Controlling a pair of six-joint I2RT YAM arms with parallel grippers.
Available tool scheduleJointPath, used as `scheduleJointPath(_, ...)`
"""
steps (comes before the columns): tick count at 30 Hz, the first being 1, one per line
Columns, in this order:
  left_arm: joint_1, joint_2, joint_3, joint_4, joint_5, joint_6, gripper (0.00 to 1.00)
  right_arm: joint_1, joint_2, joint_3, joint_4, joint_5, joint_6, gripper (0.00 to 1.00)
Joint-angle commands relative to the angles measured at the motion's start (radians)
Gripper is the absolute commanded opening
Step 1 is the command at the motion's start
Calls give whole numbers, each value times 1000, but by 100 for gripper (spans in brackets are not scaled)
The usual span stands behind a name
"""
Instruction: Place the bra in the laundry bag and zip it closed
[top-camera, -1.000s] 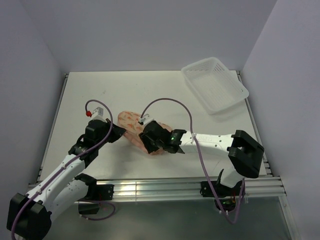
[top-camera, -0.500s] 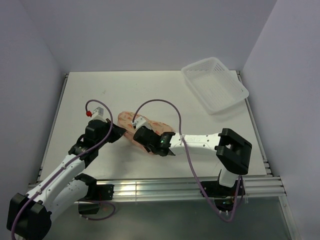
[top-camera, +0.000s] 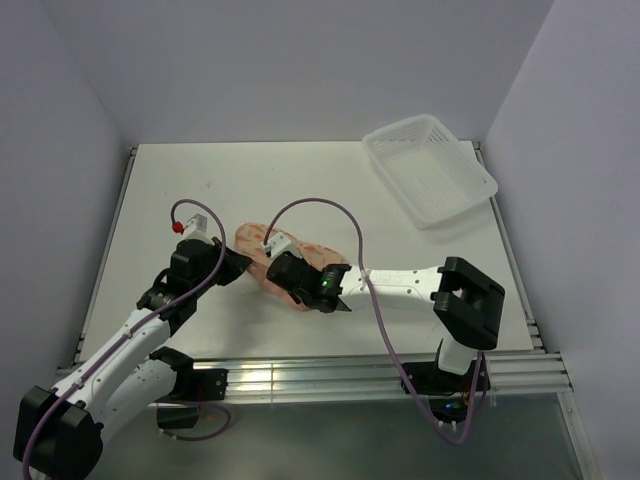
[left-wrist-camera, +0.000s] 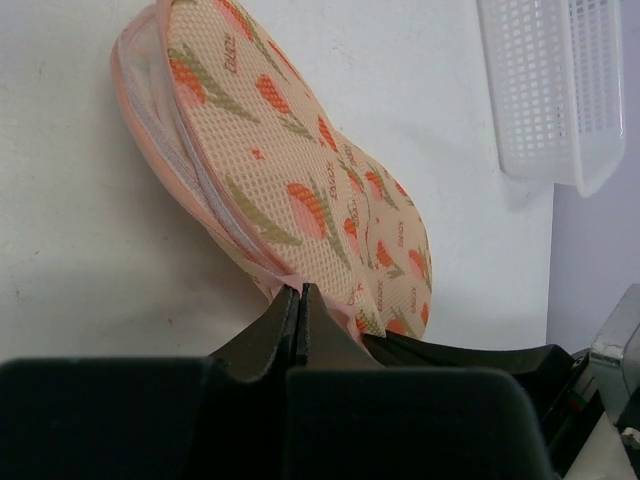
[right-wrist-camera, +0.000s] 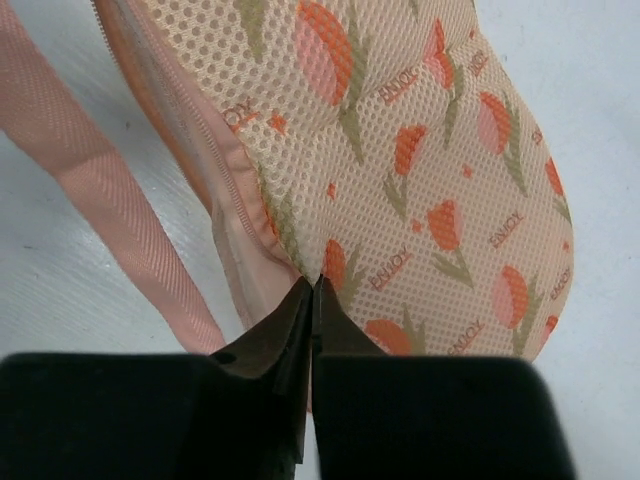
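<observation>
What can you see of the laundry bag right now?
The laundry bag is a peanut-shaped, two-lobed pouch of cream mesh fabric printed with orange-pink flowers, edged in pink. It lies on the white table, between the arms. A pink strap trails from it onto the table. The left gripper and the right gripper each pinch its edge, jaws shut. Whether the zip is fully closed cannot be told.

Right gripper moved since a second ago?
Yes. The right gripper slid left along the bag, farther from the white basket, and its jaws closed on the bag's edge.
</observation>
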Motion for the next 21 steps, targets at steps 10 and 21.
scheduleJointPath(10,4,-8,105,-15,-12,47,0,-50,-237,24,7,-137,27,0)
scheduleJointPath(21,9,-68,393,-182,52,76,0,-335,-356,53,22,-666,144,0)
